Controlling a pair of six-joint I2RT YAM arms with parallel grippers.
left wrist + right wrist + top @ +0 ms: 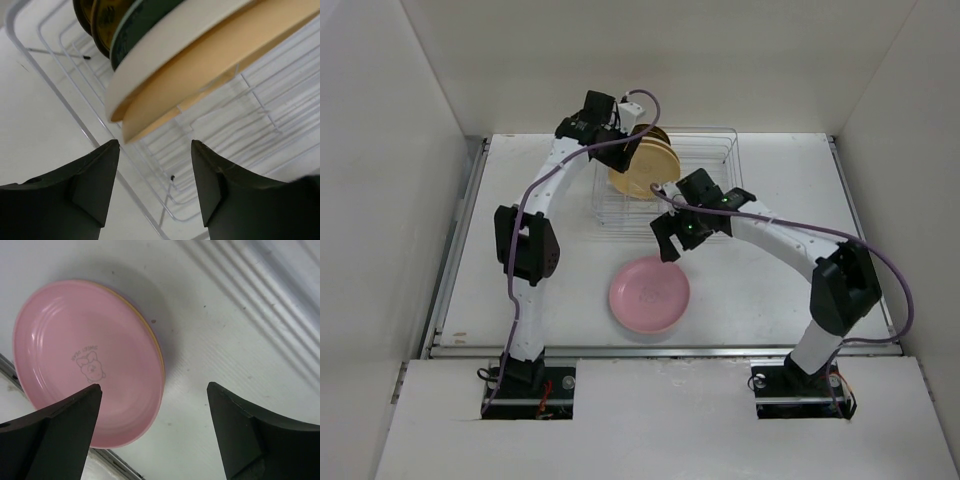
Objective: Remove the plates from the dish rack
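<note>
The dish rack [705,170] stands at the back middle of the table. Several plates stand on edge at its left end: a yellow plate [210,75] nearest, then a cream plate [165,50], a dark teal one [135,25] and a brown-and-yellow one [100,17]. My left gripper [623,148] is open and empty, just above the yellow plate's rim [155,145]. A pink plate [649,294] lies flat on the table in front of the rack, with a thin yellow rim showing under it [159,352]. My right gripper [672,240] is open and empty above the pink plate's right edge [154,386].
The right part of the rack [260,115] holds only bare wire dividers. White walls enclose the table on the left, back and right. A metal rail [660,350] runs along the near edge, close to the pink plate.
</note>
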